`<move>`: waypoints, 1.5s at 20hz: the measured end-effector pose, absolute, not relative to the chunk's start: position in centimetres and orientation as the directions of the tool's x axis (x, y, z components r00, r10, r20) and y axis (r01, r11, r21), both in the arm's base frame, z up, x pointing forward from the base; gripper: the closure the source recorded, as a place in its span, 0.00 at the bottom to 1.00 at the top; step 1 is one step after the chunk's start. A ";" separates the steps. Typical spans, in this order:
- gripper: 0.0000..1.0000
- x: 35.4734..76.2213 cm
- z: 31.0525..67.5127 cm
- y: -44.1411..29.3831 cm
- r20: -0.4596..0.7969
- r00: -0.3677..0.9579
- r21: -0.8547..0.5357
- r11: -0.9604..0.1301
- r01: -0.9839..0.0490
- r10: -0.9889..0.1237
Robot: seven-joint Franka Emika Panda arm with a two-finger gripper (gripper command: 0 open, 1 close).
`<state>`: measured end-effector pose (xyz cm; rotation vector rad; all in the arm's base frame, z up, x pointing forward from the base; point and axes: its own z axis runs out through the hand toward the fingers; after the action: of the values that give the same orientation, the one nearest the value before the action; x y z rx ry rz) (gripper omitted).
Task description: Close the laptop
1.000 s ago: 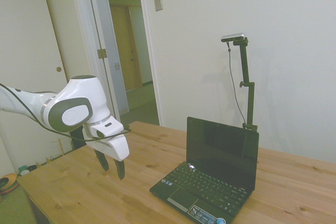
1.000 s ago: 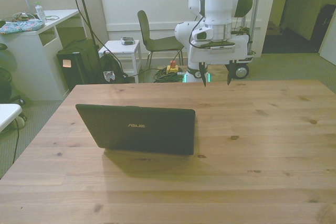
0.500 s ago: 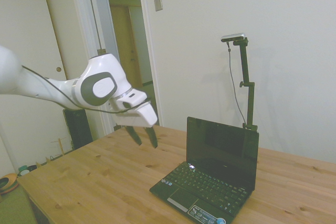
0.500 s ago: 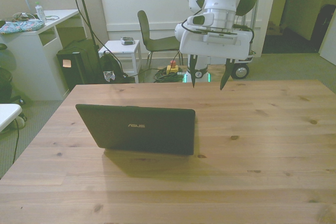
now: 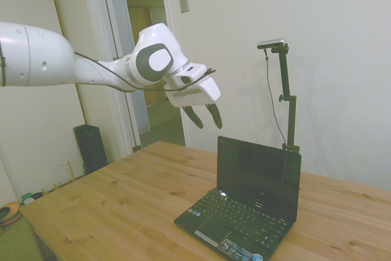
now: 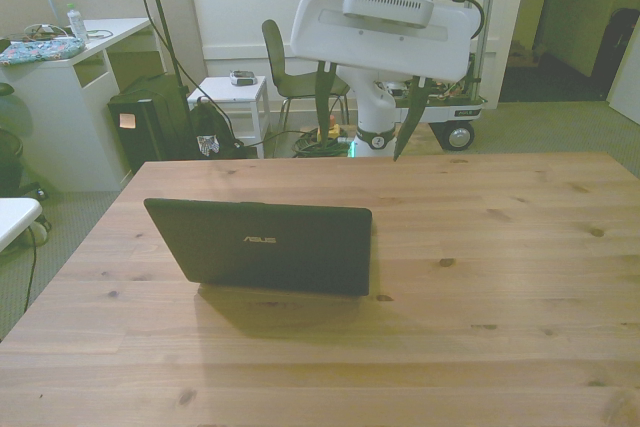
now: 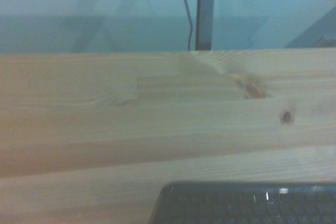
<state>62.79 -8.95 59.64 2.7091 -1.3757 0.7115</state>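
One laptop (image 5: pixel 247 203) stands open on the wooden worktop (image 5: pixel 110 206), its lid upright and the dark screen facing the keyboard; in the front view the glossy lid back with a small silver logo (image 6: pixel 260 239) faces the camera, toward the front view's left of the worktop's middle. Colourful stickers show on the palm rest at the near corner in the side view. The claw (image 5: pixel 205 116) hangs in the air above and short of the lid's top edge, touching nothing, its two dark fingers (image 6: pixel 322 93) spread wide apart and holding nothing. The wrist view shows bare wood and an edge of the keyboard (image 7: pixel 247 203).
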 end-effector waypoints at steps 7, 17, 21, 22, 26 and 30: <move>0.00 68.0 61.3 -13.8 0.380 0.471 -0.209 -0.570 -0.795 -0.796; 1.00 71.6 56.9 -20.9 0.229 0.445 -0.204 -0.490 -0.848 -0.866; 1.00 71.5 56.2 -21.6 0.197 0.445 -0.172 -0.478 -0.862 -0.873; 1.00 71.5 55.9 -21.8 0.194 0.443 -0.168 -0.475 -0.864 -0.875; 1.00 71.3 55.8 -22.4 0.190 0.437 -0.163 -0.467 -0.869 -0.879; 1.00 71.0 55.7 -22.9 0.185 0.432 -0.157 -0.460 -0.874 -0.883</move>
<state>71.04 -22.89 55.74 2.6893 -1.6505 0.3835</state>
